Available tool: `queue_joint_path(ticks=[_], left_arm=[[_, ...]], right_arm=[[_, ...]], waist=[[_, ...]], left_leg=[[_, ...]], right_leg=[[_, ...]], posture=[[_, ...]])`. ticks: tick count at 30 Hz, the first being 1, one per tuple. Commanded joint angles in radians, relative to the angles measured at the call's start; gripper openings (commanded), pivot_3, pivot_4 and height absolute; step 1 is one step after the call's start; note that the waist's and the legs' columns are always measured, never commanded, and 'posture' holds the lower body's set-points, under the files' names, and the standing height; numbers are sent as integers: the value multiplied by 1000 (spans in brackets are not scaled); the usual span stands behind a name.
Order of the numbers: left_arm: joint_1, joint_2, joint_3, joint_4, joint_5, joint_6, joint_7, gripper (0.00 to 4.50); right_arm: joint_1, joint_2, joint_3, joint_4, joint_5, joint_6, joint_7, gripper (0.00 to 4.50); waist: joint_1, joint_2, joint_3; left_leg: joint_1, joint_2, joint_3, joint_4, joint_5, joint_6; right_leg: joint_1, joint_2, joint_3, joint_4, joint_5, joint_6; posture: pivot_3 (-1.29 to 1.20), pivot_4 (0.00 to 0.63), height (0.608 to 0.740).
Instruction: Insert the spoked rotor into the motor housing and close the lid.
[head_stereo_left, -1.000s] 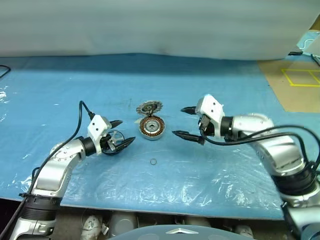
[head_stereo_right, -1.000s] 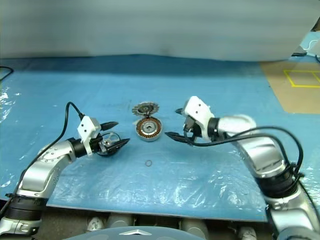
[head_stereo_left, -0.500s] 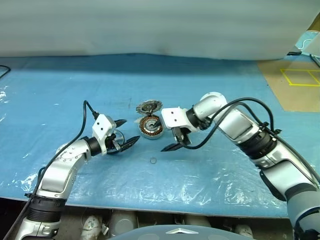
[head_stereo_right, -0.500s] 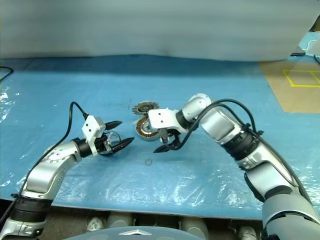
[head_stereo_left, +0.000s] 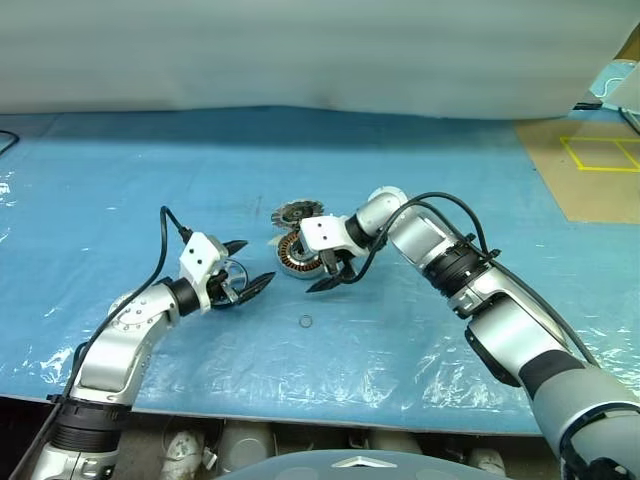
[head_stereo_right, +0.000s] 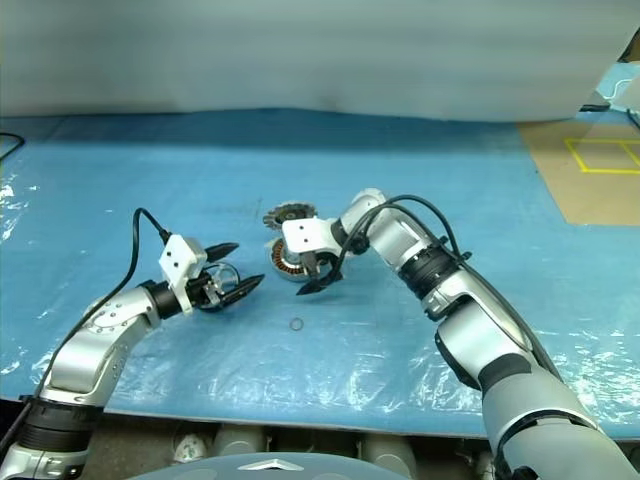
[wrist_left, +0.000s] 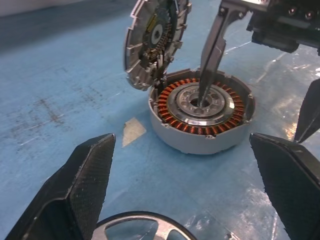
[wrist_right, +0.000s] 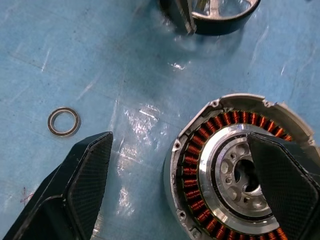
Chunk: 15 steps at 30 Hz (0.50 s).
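The right end effector is angled down, open, one finger in the housing hub. The left end effector is held level, spread around the rotor. The surface is covered with blue sheeting.

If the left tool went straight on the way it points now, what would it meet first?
Probably the motor housing, straight ahead of the open left tool with bare blue sheet between; the right tool's finger already dips into its hub.

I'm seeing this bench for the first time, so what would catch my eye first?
The open motor housing in the middle of the blue sheet, its copper windings ringing a silver hub, with the lid standing up at its far edge. The right hand reaches over it, one black finger dipping into the hub. To its left, the left hand stands open around the spoked rotor.
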<state>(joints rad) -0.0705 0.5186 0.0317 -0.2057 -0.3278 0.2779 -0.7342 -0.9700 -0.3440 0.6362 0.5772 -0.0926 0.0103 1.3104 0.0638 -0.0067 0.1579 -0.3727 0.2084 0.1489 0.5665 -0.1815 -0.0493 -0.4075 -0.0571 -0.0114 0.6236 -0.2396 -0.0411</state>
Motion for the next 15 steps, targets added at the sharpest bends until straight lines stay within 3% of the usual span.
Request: queue_joint_path(ticks=[1, 8, 15], left_arm=[[1, 6, 18, -45, 0, -12, 11, 4500], [-3, 0, 12, -39, 1, -16, 19, 4500], [-1, -8, 3, -23, 7, -27, 19, 4500]], right_arm=[[-35, 8, -40, 60, -22, -55, -7, 4458], [-48, -12, -72, 130, -47, -105, 21, 4458], [-10, -50, -101, 46, -29, -85, 98, 4458]], waist=[[0, 0, 0], [4, 0, 0], [3, 0, 0]], left_leg=[[0, 0, 0, 0, 0, 0], [-1, 0, 0, 1, 0, 1], [-1, 1, 0, 1, -1, 1]], right_leg=[[0, 0, 0, 0, 0, 0], [0, 0, 0, 0, 0, 0], [0, 1, 0, 0, 0, -1]], posture=[[0, 150, 740], [0, 150, 740], [0, 150, 740]])
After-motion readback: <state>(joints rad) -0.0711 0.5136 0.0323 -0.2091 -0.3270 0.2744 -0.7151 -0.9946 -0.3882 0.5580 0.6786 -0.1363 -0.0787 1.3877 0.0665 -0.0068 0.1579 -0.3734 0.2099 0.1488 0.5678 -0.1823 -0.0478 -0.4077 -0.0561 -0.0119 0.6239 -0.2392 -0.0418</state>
